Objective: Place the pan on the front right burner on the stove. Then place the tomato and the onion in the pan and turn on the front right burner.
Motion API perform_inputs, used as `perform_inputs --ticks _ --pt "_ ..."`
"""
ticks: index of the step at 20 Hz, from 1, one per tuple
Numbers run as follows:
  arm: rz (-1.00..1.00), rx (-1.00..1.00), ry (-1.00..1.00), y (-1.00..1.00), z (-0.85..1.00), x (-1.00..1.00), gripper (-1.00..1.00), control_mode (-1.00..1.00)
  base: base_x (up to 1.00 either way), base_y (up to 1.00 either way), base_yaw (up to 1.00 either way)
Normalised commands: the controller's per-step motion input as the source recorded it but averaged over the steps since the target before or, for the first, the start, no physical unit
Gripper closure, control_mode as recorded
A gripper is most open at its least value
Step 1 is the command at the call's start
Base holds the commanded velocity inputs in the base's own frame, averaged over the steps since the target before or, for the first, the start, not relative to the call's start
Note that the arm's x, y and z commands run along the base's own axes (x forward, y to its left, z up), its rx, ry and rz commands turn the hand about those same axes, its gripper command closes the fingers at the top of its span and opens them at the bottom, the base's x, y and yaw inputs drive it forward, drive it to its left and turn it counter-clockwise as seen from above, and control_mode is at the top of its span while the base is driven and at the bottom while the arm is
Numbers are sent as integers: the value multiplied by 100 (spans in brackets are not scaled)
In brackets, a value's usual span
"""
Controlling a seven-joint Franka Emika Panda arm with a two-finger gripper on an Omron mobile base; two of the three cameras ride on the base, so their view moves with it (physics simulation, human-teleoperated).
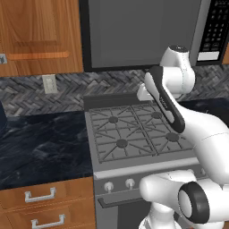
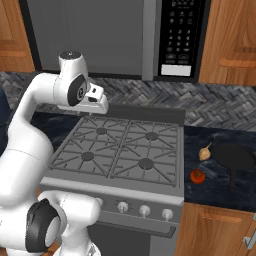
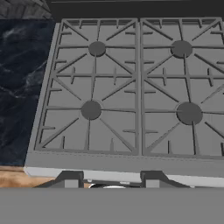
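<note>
The stove (image 2: 120, 150) has four grated burners, and nothing sits on the front right burner (image 2: 146, 163) (image 1: 172, 137) (image 3: 189, 113). On the dark counter to the stove's right lies the black pan (image 2: 235, 156), its handle pointing toward the front edge. The tan onion (image 2: 204, 153) rests just left of the pan. The red tomato (image 2: 197, 175) lies nearer the front, beside the stove's edge. My gripper (image 3: 111, 179) hangs high over the stove's front left part, open, with nothing between its fingers. The hand (image 2: 95, 99) is far left of the pan.
A microwave (image 2: 180, 35) hangs above the stove. Silver knobs (image 2: 144, 210) line the stove's front. Dark counter (image 1: 40, 143) stretches left of the stove, with wooden drawers (image 1: 40, 197) below it. My own arm (image 1: 197, 129) crosses over the stove's right side in the left base view.
</note>
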Motion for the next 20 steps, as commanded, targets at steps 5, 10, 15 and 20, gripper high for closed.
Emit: perform_inputs --ticks 5,10,15,20 --pt "0 0 0 -16 0 0 -100 -100 0 0 0" --pt "-2 0 0 -40 0 -1 -100 -100 0 0 0" --pt "-4 0 0 -44 0 0 -100 -100 0 0 0" --pt "-4 0 2 -44 -1 0 -100 -100 0 0 0"
